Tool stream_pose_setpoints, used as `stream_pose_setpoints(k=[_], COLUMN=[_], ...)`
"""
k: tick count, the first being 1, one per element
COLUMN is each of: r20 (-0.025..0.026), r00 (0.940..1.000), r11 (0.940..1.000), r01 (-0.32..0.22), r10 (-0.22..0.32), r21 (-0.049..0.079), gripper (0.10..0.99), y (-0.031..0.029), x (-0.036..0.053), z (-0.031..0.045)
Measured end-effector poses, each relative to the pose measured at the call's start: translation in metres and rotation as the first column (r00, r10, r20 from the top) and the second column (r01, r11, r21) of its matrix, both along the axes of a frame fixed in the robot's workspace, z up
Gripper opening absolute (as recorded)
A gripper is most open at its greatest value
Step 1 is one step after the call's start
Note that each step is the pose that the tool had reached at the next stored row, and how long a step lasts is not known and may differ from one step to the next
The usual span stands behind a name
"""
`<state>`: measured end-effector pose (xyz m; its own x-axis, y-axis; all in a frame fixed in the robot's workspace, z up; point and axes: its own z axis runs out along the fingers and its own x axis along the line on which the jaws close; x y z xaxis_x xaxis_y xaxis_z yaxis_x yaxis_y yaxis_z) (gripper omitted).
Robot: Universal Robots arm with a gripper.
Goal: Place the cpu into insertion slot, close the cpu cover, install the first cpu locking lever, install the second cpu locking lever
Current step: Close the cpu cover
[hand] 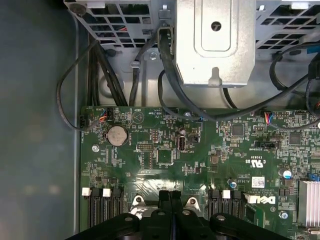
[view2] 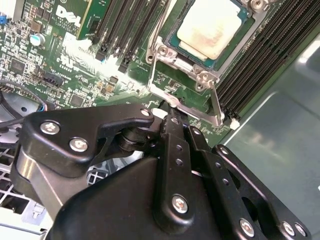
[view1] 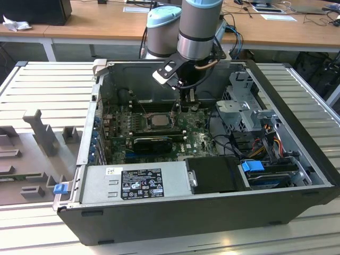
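Presently, exterior view: an open computer case (view1: pixel 186 218) is recorded lying on its side, with the cpu (view1: pixel 158 120) seen flat on the green motherboard (view1: pixel 196 139). The arm (view1: pixel 197 26) is shown reaching steeply down from above, with the gripper (view1: pixel 186 102) set low inside the case, near the cpu and toward the exterior view's right of it. Second wrist view: the cpu (view2: pixel 210 25) is noted resting inside the insertion slot (view2: pixel 200 76), so the first step is judged done. The cpu cover (view2: pixel 216 105) is seen standing open, clear of the slot, its square opening framing bare board rather than the chip, so closing is judged outstanding, and both locking levers with it. The gripper (view2: pixel 169 114) is listed with fingers drawn together, tips at the cover's free edge; whether that edge is pinched between them cannot be told. First wrist view: the gripper (hand: pixel 170 196) is shown pointing down at the motherboard (hand: pixel 200 150), fingers pressed together, with a coin battery (hand: pixel 118 135), dark cables (hand: pixel 100 65) and a metal drive cage (hand: pixel 215 40) recorded beyond.
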<state>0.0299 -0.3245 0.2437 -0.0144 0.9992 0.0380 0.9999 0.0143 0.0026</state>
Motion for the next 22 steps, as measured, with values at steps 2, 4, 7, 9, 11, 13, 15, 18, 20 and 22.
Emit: stream_pose_setpoints(k=[2, 4, 7, 9, 11, 13, 15, 18, 20, 22], r20=[0.0, 0.0, 0.0, 0.0, 0.0, 0.0, 0.0, 0.0, 0.0001, 0.0], r00=[1.0, 1.0, 1.0, 1.0, 1.0, 1.0, 1.0, 1.0, 1.0, 1.0], r11=[1.0, 1.0, 1.0, 1.0, 1.0, 1.0, 1.0, 1.0, 1.0, 1.0], r01=[0.0, 0.0, 0.0, 0.0, 0.0, 0.0, 0.0, 0.0, 0.0, 0.0], r10=[0.0, 0.0, 0.0, 0.0, 0.0, 0.0, 0.0, 0.0, 0.0, 0.0], r21=[0.0, 0.0, 0.0, 0.0, 0.0, 0.0, 0.0, 0.0, 0.0, 0.0], gripper=[0.106, 0.106, 0.106, 0.106, 0.106, 0.106, 0.106, 0.106, 0.106, 0.106], y=[0.0, 0.0, 0.0, 0.0, 0.0, 0.0, 0.0, 0.0, 0.0001, 0.0001], x=[-0.0016, -0.0031, -0.0066, -0.0087, -0.0099, -0.0139, -0.0184, -0.0242, -0.0267, -0.0279], z=[0.0, 0.0, 0.0, 0.0, 0.0, 0.0, 0.0, 0.0, -0.0008, -0.0045])
